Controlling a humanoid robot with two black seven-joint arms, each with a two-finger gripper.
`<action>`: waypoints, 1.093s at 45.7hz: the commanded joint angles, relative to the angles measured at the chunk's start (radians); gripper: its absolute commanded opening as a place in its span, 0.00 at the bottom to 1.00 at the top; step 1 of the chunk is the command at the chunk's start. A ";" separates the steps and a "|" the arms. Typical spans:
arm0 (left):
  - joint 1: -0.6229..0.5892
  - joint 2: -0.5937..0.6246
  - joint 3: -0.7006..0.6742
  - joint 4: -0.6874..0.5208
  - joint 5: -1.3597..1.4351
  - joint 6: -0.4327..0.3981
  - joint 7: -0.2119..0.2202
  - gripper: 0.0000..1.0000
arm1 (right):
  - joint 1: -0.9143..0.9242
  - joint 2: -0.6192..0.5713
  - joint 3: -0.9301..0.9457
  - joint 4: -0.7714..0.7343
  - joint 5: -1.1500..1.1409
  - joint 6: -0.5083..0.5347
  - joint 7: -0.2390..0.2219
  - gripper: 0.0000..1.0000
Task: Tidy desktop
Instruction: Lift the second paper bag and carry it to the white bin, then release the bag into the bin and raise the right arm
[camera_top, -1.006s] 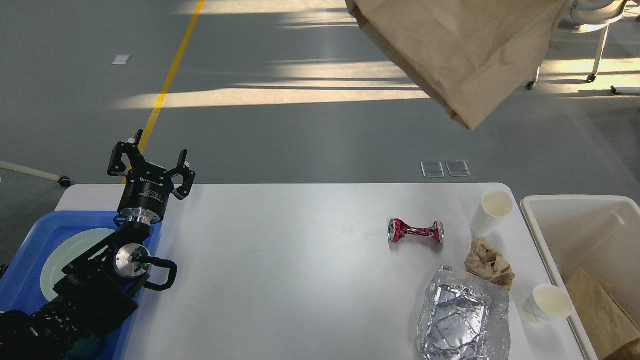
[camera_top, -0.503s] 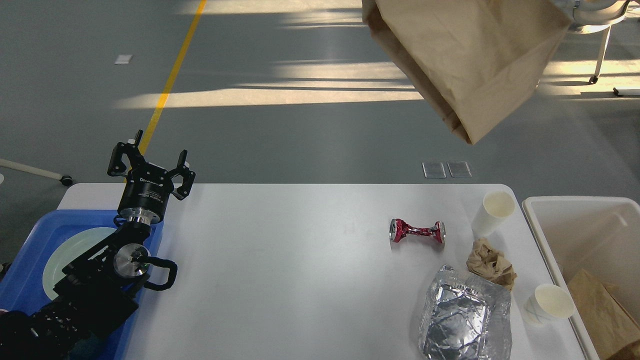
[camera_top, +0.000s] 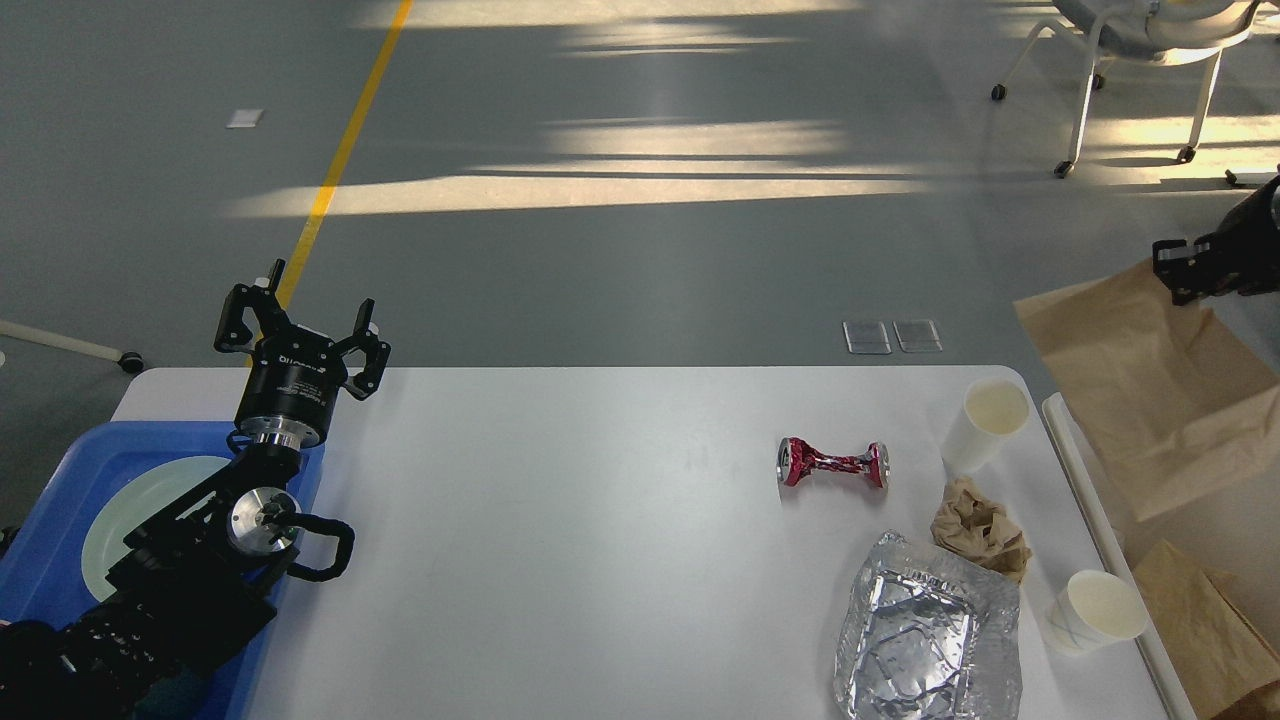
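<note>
Overhead, left end effector (camera_top: 300, 325) is hovering above the counter's (camera_top: 560, 520) far-left corner, fingers (camera_top: 238, 315) spread wide, gripping nothing. Its arm is running back over a blue tray (camera_top: 45, 520) that is sitting at the counter's left end and carrying a pale green plate (camera_top: 125, 510).

Right end effector (camera_top: 1185, 270) is showing at the right edge, small and dark; its fingers are pinched shut. It is holding the upper edge of a brown paper bag (camera_top: 1140, 385), which is hanging over the off-white bin (camera_top: 1100, 520) just beside the counter's right end. A second brown bag (camera_top: 1210, 630) is lying lower in the bin.

Counter, white with rounded corners, is filling the lower frame. Right half is carrying litter: a crushed red can (camera_top: 832, 464) lying on its side; a white paper cup (camera_top: 982, 425) upright near the far-right corner; a crumpled brown paper wad (camera_top: 978, 528) just beside a crinkled foil tray (camera_top: 928, 630); a second paper cup (camera_top: 1095, 610) upright near the right edge.
</note>
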 joint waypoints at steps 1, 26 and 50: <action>-0.001 0.000 0.000 0.000 0.000 0.000 0.000 0.96 | -0.081 -0.006 -0.026 -0.038 0.004 -0.090 -0.005 0.00; 0.001 0.000 0.000 0.000 0.000 0.000 0.001 0.96 | -0.327 -0.038 -0.018 -0.115 0.056 -0.394 -0.078 1.00; -0.001 0.000 0.000 0.000 0.000 0.000 0.000 0.96 | 0.262 -0.026 0.066 0.235 0.220 -0.023 -0.080 1.00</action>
